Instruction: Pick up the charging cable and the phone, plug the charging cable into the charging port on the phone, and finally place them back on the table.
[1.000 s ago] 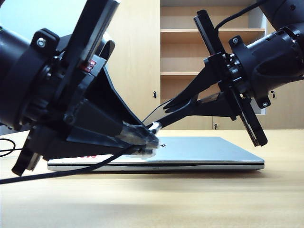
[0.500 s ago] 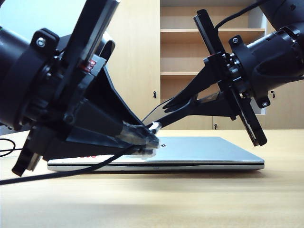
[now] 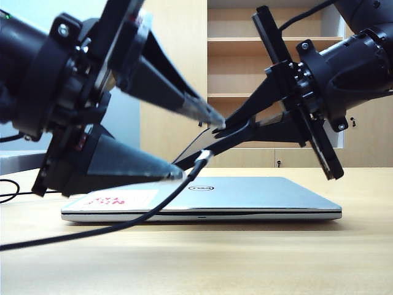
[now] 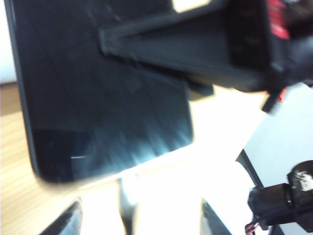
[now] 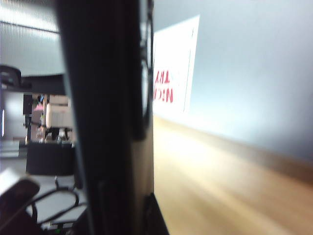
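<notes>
I saw the beige table [image 3: 245,258] close up, with a shut silver laptop [image 3: 264,193] lying flat on it and a red-lettered sticker [image 3: 120,200] on its lid. A wooden cupboard [image 3: 245,61] with open shelves stood behind.

Both arms reached in above the laptop and slanted down toward the middle. The left gripper [image 3: 198,149] came from the left with its jaws spread wide and nothing between them. Both fingers were above the cable [image 3: 123,222], the lower one only just. The right gripper [image 3: 228,131] came from the right, clamped on the phone [image 3: 209,150], which hung tilted and edge-on over the laptop, clear of the table.

The cable's plug [image 3: 201,158] sat at the phone's low end. I couldn't tell whether it was fully seated. From there the cord sagged down to the table at the left.

The left wrist view showed the phone's glossy face [image 4: 98,98].
</notes>
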{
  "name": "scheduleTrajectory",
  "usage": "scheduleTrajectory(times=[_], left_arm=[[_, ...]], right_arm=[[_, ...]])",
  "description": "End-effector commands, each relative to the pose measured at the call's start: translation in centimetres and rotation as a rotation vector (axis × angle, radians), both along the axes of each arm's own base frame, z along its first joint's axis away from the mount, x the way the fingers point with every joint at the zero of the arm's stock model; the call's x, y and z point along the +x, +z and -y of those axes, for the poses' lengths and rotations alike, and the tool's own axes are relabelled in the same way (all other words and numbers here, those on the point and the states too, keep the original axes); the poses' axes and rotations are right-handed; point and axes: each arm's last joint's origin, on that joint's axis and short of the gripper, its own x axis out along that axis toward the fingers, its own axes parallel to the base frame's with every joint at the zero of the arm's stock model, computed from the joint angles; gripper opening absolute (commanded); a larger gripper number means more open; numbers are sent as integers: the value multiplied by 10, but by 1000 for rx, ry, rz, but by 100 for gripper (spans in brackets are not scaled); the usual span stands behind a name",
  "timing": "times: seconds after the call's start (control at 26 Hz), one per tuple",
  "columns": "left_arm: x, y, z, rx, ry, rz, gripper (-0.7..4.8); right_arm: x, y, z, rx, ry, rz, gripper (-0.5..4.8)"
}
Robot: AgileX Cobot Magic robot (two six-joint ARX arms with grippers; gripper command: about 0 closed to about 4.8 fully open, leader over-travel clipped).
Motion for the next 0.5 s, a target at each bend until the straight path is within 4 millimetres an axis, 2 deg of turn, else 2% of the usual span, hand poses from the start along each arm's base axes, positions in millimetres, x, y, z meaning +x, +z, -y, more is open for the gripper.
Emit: scheduleTrajectory(times=[0.04, 0.15, 0.23, 0.27, 0.42, 0.5], left_arm=[[-1, 7, -1, -16, -6, 45, 282], [-2, 11, -3, -21, -12, 74, 257], [-3, 16, -4, -20, -26, 128, 61], [-3, 17, -5, -21, -30, 145, -7], [-1, 26, -9, -16, -22, 194, -5], [9, 38, -15, 69, 6, 231, -5]], right_arm=[[11, 11, 9, 5, -36, 82, -6], [19, 14, 21, -6, -76, 103, -6], [26, 17, 30, -31, -103, 88, -6], [28, 18, 34, -45, -102, 88, -6], [36, 26, 48, -135, -103, 93, -6], [43, 37, 67, -232, -109, 83, -6]])
